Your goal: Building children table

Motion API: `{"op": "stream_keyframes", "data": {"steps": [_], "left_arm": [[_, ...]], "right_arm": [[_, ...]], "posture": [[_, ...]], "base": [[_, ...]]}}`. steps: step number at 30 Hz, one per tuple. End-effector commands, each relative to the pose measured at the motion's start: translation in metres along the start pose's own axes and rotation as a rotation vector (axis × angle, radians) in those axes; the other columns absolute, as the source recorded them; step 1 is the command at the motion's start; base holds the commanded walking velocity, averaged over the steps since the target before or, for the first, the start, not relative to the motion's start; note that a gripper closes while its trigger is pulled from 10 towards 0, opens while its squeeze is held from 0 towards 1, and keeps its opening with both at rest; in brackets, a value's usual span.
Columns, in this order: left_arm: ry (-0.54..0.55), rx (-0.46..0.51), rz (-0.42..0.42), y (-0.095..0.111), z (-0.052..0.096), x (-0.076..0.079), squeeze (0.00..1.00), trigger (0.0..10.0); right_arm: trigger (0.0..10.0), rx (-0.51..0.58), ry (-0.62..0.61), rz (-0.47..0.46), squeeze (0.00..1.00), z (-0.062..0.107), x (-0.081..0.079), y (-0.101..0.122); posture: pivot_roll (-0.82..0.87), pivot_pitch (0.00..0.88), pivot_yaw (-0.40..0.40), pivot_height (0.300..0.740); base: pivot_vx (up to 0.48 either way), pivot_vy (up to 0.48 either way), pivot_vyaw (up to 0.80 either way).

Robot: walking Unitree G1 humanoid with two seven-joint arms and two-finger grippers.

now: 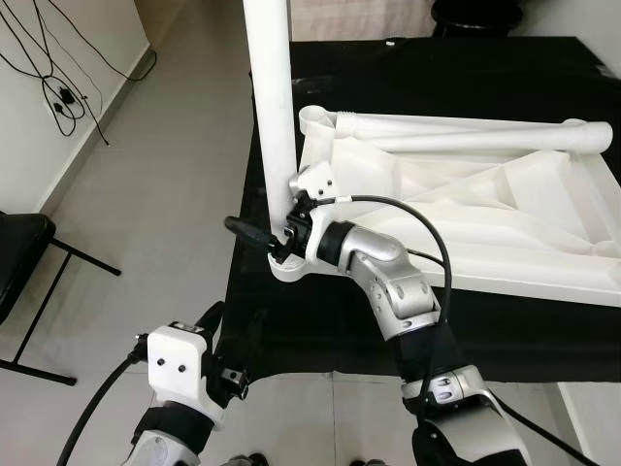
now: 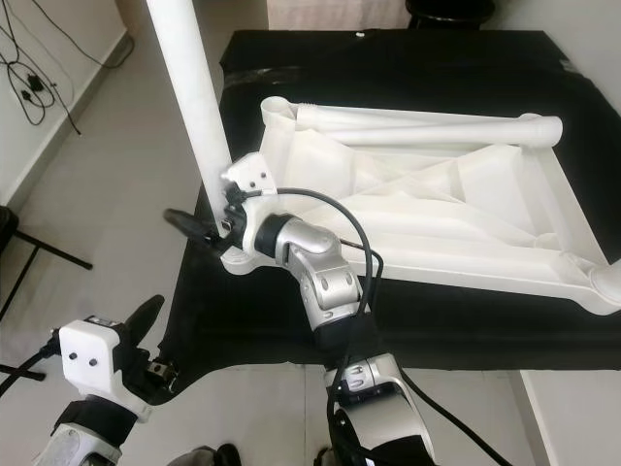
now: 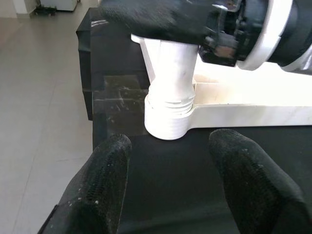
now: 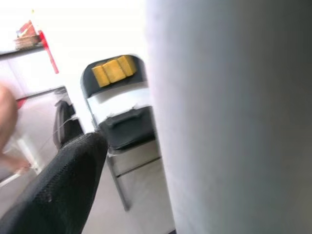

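My right hand is open at the upright leg, seated in the upturned tabletop's socket at the bench's left edge. My left hand hovers open. A tilted leg could cross-thread or drag the tabletop off.

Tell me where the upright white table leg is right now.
The upright table leg stands in the near-left corner socket of the overturned white tabletop on the black mat, beside the right claw.

open floor left of table leg
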State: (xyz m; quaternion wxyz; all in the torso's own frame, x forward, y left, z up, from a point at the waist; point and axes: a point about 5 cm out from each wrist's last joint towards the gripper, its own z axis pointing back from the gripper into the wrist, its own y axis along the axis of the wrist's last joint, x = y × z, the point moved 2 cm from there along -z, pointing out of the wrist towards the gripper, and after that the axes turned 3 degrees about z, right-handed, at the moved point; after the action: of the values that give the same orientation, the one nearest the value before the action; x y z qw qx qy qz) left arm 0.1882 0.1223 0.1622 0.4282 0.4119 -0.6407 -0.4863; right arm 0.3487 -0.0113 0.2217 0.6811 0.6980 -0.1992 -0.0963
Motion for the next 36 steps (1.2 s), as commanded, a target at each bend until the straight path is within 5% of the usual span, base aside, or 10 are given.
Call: {"op": "stream_keyframes", "data": {"steps": [1, 3, 6, 10, 11, 19, 24, 30, 32, 36], "left_arm": [[0.01, -0.006, -0.001, 0.001, 0.003, 0.001, 0.0, 10.0], [0.01, -0.006, -0.001, 0.001, 0.003, 0.001, 0.0, 10.0], [0.01, -0.006, -0.002, 0.002, 0.006, 0.003, 0.0, 10.0], [0.011, -0.007, -0.003, 0.003, 0.007, 0.003, 0.0, 10.0], [0.012, -0.008, -0.003, 0.003, 0.007, 0.003, 0.0, 10.0], [0.013, -0.011, -0.003, 0.003, 0.008, 0.004, 0.0, 10.0], [0.014, -0.009, -0.003, 0.003, 0.007, 0.004, 0.0, 10.0], [0.013, -0.01, -0.003, 0.003, 0.007, 0.003, 0.0, 10.0], [0.013, -0.01, -0.006, 0.003, 0.007, 0.001, 0.0, 10.0], [0.012, -0.012, -0.008, 0.002, 0.006, -0.001, 0.0, 10.0]], "right_arm": [[10.0, -0.012, 0.174, 0.051, 0.0, -0.005, -0.009, 0.006], [10.0, -0.012, 0.174, 0.051, 0.0, -0.005, -0.009, 0.006], [10.0, -0.063, 0.361, 0.11, 0.0, -0.005, -0.001, 0.013], [10.0, -0.063, 0.368, 0.107, 0.0, -0.007, 0.002, 0.016], [0.0, -0.053, 0.397, 0.088, 0.0, -0.01, 0.003, 0.019], [0.0, -0.033, 0.447, 0.059, 0.0, -0.013, 0.004, 0.025], [0.0, -0.025, 0.367, 0.067, 0.0, -0.008, 0.011, 0.021], [0.0, -0.1, 0.011, -0.011, 0.0, 0.011, 0.017, -0.012], [0.0, -0.222, -0.496, -0.017, 0.0, 0.036, -0.003, -0.043], [0.0, -0.246, -0.638, -0.025, 0.0, 0.044, -0.02, -0.046]], "posture": [[0.1, 0.217, -0.009, 0.74], [0.1, 0.217, -0.009, 0.74], [0.11, 0.231, -0.013, 0.74], [0.11, 0.231, -0.013, 0.74], [0.11, 0.238, -0.012, 0.74], [0.12, 0.24, -0.011, 0.74], [0.12, 0.242, -0.006, 0.74], [0.13, 0.233, -0.019, 0.74], [0.12, 0.24, -0.006, 0.74], [0.1, 0.216, 0.005, 0.74]], "base": [[0.0, 0.0, 0.0], [0.0, 0.0, 0.0], [0.0, 0.0, 0.0], [0.0, 0.0, 0.0], [0.0, 0.0, 0.0], [0.0, 0.0, 0.0], [0.0, 0.0, 0.0], [0.0, 0.0, 0.0], [0.0, 0.0, 0.0], [0.0, 0.0, 0.0]]}}
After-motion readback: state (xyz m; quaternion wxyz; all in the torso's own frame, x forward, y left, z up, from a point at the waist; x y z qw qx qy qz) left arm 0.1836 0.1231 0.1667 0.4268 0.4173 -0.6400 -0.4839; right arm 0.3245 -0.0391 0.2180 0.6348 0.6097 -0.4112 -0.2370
